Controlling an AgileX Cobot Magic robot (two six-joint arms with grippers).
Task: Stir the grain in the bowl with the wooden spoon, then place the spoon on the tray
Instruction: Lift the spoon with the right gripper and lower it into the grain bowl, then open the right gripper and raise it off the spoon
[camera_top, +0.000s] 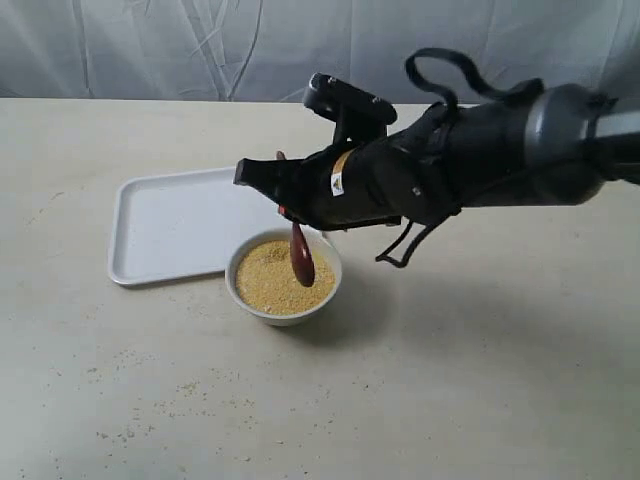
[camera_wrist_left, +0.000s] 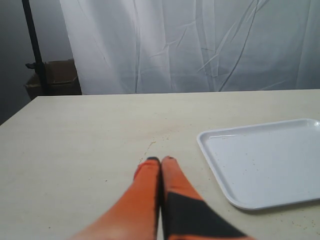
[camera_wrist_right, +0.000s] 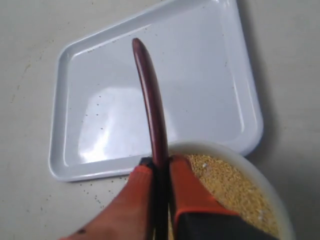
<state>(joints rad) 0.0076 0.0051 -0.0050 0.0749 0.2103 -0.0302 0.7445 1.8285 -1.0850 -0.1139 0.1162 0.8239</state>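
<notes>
Much of the wooden spoon (camera_top: 301, 258) hides behind the right end effector (camera_wrist_right: 161, 162).

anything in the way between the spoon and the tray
Nothing visible. The wooden spoon, clamped in the right gripper, hangs head down at the bowl; the tray lies beside it, bare but for stray specks. Only the bowl rim needs clearing.

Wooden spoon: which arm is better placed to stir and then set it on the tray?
Right. The right gripper is shut on the wooden spoon, head down at the grain in the bowl beside the tray. The left gripper is shut and empty.
</notes>
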